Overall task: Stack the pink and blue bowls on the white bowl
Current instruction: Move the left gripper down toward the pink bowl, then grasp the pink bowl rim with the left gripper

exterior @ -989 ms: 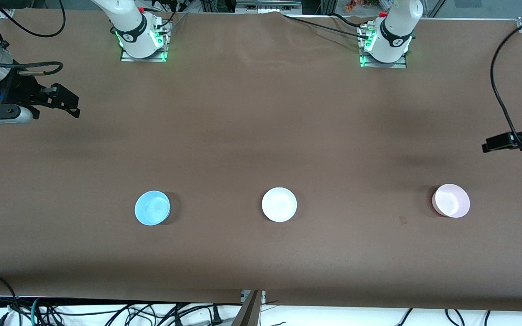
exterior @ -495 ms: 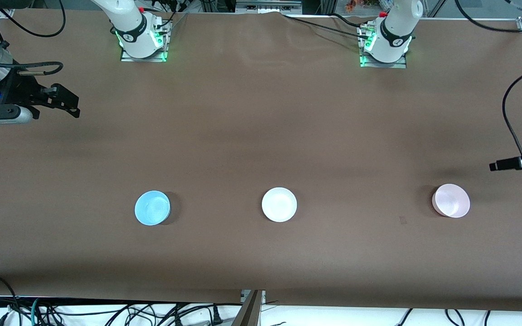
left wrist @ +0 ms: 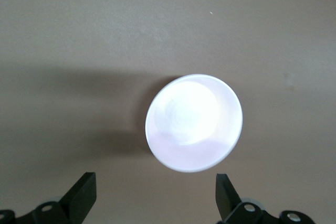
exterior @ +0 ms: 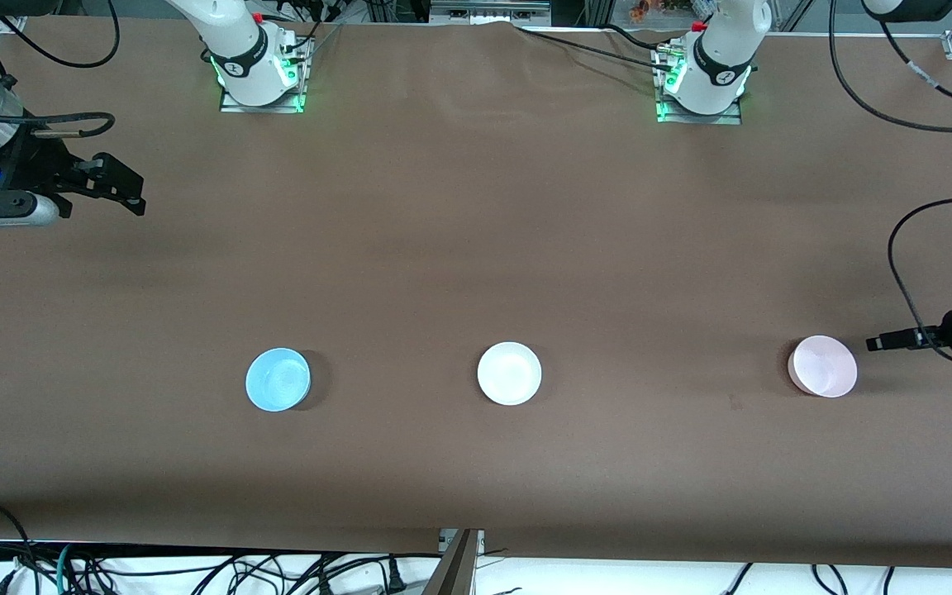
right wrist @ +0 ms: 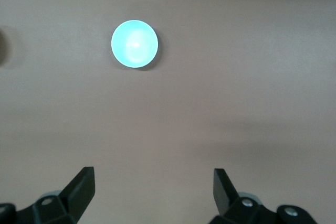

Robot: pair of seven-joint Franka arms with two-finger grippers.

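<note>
Three small bowls stand in a row on the brown table. The white bowl (exterior: 509,373) is in the middle. The light blue bowl (exterior: 278,379) is toward the right arm's end and shows in the right wrist view (right wrist: 134,44). The pale pink bowl (exterior: 822,366) is toward the left arm's end and shows in the left wrist view (left wrist: 193,122). My left gripper (exterior: 881,342) (left wrist: 155,199) is open and empty, up in the air near the pink bowl. My right gripper (exterior: 125,192) (right wrist: 154,192) is open and empty, up in the air at the right arm's end of the table.
The two arm bases (exterior: 261,74) (exterior: 703,83) stand along the table's edge farthest from the front camera. A black cable (exterior: 906,281) loops above the table by the left gripper. Cables (exterior: 195,570) lie below the nearest table edge.
My left gripper has moved down and toward the pink bowl, ending still well above its height. The right arm and the three bowls have not moved.
</note>
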